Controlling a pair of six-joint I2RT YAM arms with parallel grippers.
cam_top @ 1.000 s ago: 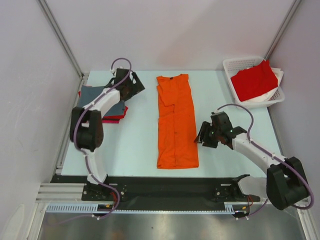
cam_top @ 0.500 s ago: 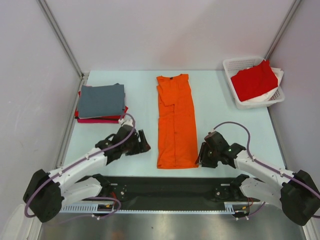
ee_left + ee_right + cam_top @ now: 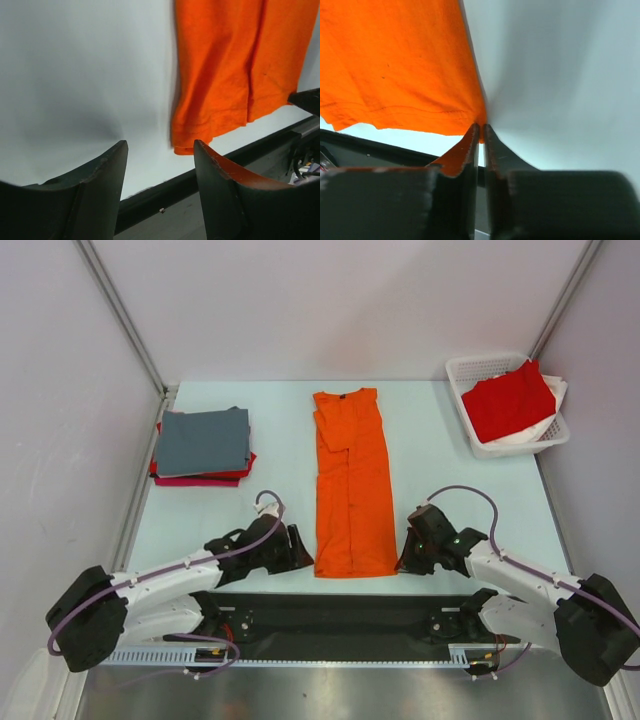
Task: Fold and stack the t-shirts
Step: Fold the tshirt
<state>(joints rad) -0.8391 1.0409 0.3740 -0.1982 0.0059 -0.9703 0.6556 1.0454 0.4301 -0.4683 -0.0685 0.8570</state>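
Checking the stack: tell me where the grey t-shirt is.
In the top view, the grey t-shirt lies folded at the far left of the table, on top of red and magenta shirts, left of the orange t-shirt.

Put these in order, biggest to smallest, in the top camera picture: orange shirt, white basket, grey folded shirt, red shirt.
1. orange shirt, clearly the biggest.
2. white basket.
3. grey folded shirt and red shirt: they look about the same size, so I won't rank them.

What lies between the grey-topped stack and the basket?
The orange shirt, folded into a long strip, lies flat on the table, with bare table on either side. The top view shows it.
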